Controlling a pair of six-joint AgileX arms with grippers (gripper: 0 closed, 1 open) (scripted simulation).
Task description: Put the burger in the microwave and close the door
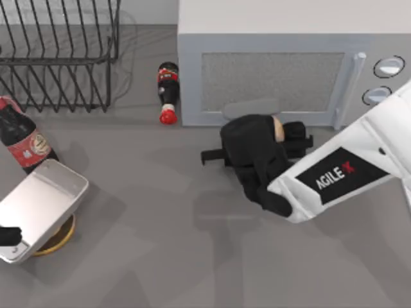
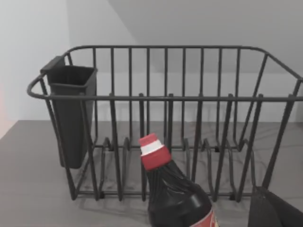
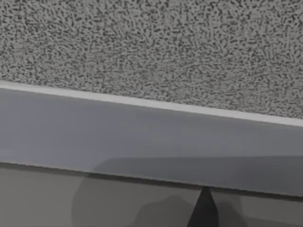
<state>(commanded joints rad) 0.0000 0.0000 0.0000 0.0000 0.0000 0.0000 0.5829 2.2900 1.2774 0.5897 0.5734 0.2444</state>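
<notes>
The microwave [image 1: 282,32] stands at the back right, a light-grey box with two round white knobs [image 1: 388,66]. Its door [image 1: 270,82] is shut flat, the pale bar handle [image 1: 345,90] upright on its right edge. The door's speckled window [image 3: 151,47] and lower frame show close up in the right wrist view. My right gripper [image 1: 277,136] hovers just in front of the door's lower edge. It is shut on the burger [image 1: 277,128], of which a tan sliver shows between the black fingers. My left gripper [image 1: 8,236] is parked at the front left.
A black wire rack [image 1: 58,51] [image 2: 165,118] with a black cup [image 2: 71,113] stands at the back left. One cola bottle [image 1: 168,90] lies beside the microwave; another [image 1: 22,138] [image 2: 165,189] is near my left arm. A yellow-brown disc [image 1: 59,239] lies under a pale rectangular tray.
</notes>
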